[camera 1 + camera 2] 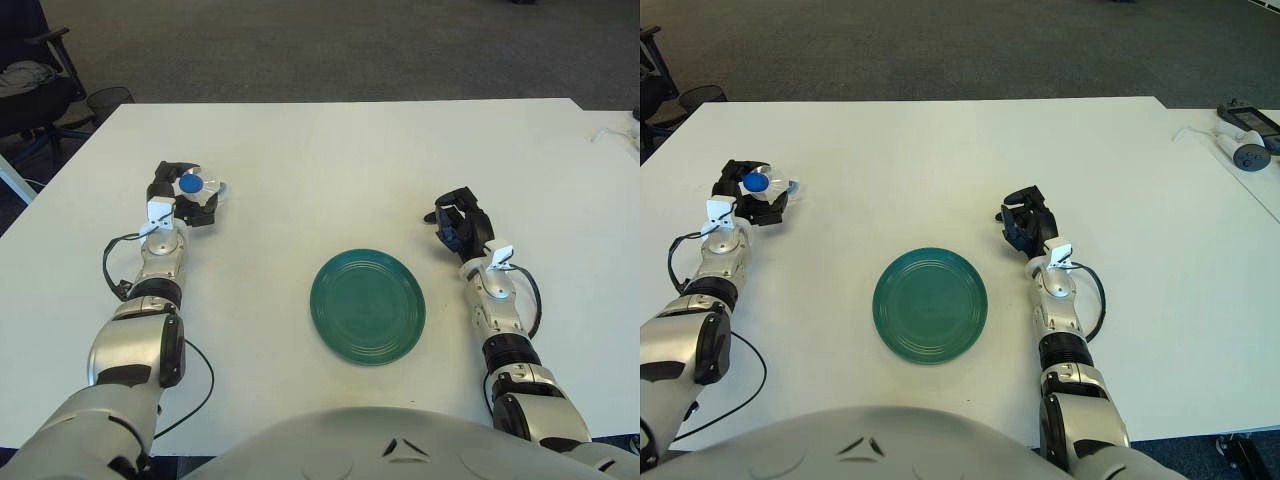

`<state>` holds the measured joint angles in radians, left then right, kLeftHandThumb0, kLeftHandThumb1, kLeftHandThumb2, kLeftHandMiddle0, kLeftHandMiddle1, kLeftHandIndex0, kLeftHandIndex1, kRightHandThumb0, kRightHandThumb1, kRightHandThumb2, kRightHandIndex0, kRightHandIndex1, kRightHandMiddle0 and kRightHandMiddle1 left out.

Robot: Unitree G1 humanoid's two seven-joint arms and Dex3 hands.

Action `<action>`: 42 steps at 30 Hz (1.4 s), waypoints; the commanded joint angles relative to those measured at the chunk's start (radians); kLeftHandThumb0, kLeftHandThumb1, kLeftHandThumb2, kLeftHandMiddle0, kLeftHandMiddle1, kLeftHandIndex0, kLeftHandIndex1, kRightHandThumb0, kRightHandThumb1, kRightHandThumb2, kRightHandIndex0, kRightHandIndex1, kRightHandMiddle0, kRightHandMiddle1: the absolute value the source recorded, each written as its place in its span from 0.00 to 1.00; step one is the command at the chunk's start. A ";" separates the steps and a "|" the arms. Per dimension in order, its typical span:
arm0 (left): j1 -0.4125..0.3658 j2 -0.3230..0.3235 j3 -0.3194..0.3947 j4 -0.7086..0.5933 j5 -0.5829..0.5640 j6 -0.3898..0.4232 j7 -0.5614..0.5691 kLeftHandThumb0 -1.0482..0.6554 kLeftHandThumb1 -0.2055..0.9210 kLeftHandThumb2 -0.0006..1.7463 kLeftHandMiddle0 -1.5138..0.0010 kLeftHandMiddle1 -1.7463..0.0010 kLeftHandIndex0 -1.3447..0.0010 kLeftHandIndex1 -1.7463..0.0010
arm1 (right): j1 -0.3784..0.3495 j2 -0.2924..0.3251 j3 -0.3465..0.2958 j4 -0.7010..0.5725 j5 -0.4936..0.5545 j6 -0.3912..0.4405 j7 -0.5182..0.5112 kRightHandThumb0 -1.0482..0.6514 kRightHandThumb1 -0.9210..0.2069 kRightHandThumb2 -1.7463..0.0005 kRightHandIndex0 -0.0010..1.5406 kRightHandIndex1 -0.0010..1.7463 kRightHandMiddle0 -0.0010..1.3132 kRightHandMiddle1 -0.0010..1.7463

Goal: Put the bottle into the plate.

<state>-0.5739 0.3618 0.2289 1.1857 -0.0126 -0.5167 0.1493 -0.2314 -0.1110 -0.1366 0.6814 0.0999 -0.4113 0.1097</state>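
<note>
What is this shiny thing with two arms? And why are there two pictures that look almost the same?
It is a robot shaped a bit like a person. The camera sits in its head and looks down, so you see its own silver arms. The camera has two eyes, like you, so each eye gives its own picture.

In front of it is a white table. On the table lies a green plate. The robot's left hand has its fingers around a clear bottle with a blue cap. Its right hand shows to the right of the plate, fingers curled, holding nothing. The bottle is meant to go on the plate.
</note>
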 commanded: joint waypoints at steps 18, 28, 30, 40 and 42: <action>0.068 -0.047 -0.028 -0.374 0.006 0.026 0.006 0.63 0.36 0.85 0.12 0.00 0.15 0.00 | 0.085 0.018 0.000 0.088 -0.003 0.100 -0.014 0.61 0.06 0.68 0.20 0.86 0.15 1.00; 0.228 -0.105 -0.104 -0.834 0.080 0.012 -0.010 0.61 0.37 0.82 0.13 0.00 0.18 0.00 | 0.081 0.020 0.003 0.097 -0.011 0.082 -0.021 0.61 0.05 0.69 0.20 0.86 0.14 1.00; 0.259 -0.111 -0.120 -0.906 0.089 0.015 -0.024 0.61 0.38 0.82 0.13 0.00 0.18 0.00 | 0.080 0.020 0.003 0.098 -0.010 0.085 -0.020 0.61 0.05 0.69 0.20 0.86 0.14 1.00; 0.317 -0.107 -0.179 -1.064 0.147 -0.087 -0.094 0.59 0.39 0.80 0.14 0.00 0.20 0.00 | 0.068 0.019 0.013 0.111 -0.015 0.102 -0.019 0.61 0.05 0.69 0.19 0.86 0.14 1.00; 0.319 -0.103 -0.195 -1.093 0.149 -0.085 -0.120 0.59 0.39 0.80 0.14 0.00 0.19 0.00 | 0.067 0.019 0.017 0.113 -0.020 0.099 -0.021 0.61 0.05 0.69 0.20 0.86 0.14 1.00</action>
<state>-0.2552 0.2456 0.0540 0.1395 0.1234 -0.5859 0.0623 -0.2437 -0.1070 -0.1298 0.7050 0.0972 -0.4174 0.0985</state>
